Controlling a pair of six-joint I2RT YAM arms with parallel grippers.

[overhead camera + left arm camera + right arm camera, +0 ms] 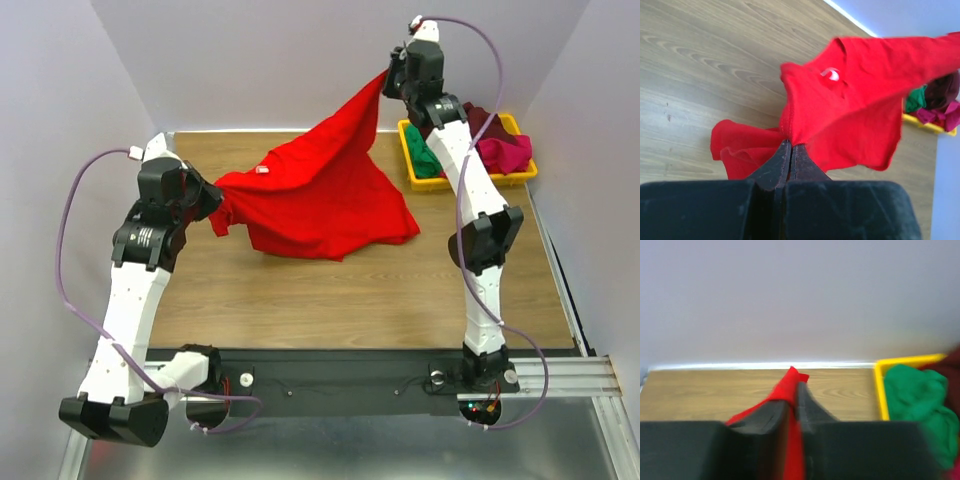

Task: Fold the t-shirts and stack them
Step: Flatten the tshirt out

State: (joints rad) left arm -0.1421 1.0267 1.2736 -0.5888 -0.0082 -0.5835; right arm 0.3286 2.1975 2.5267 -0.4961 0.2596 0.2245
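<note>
Both the left tool (791, 146) and right tool (794, 386) are pinching the soft bright-red cloth t-shirt (320, 195). It is likely needing taut, even lowering onto the wooden bench (300, 300).

The red t-shirt (320, 195), strung from my left claw (214, 197) up to my right claw (386, 82), curtains the far middle. The near surface (330, 300) lies open; the yellow tray (408, 150) blocks the far right corner.
</note>
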